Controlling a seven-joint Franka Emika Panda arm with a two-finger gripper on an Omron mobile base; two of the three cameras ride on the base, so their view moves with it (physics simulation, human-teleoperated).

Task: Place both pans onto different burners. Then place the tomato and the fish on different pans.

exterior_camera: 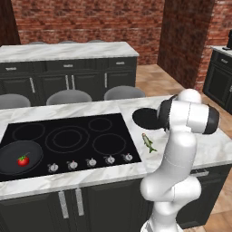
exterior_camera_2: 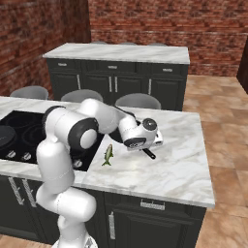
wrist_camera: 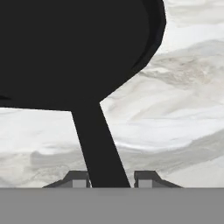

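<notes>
One black pan (exterior_camera: 11,158) sits on the front-left burner of the cooktop (exterior_camera: 68,118), with the red tomato (exterior_camera: 23,160) inside it. The other pan (exterior_camera: 146,118) lies on the marble counter just right of the cooktop. Its round body (wrist_camera: 74,48) and thin handle (wrist_camera: 98,140) show close up in the hand view. My gripper (wrist_camera: 111,179) is shut on that handle, a fingertip (wrist_camera: 78,179) on each side. From the right, the gripper (exterior_camera_2: 144,148) is low over the counter with the handle's end (exterior_camera_2: 150,154) sticking out below it. The fish (exterior_camera: 148,142) (exterior_camera_2: 108,155) lies on the counter nearby.
The other grey burner rings (exterior_camera: 108,144) hold nothing. A row of silver knobs (exterior_camera: 90,162) lines the cooktop's front. Grey stools (exterior_camera: 68,96) stand beyond the counter, with a second dark-cabinet counter (exterior_camera: 68,52) behind. Bare marble (exterior_camera_2: 174,164) stretches to the right.
</notes>
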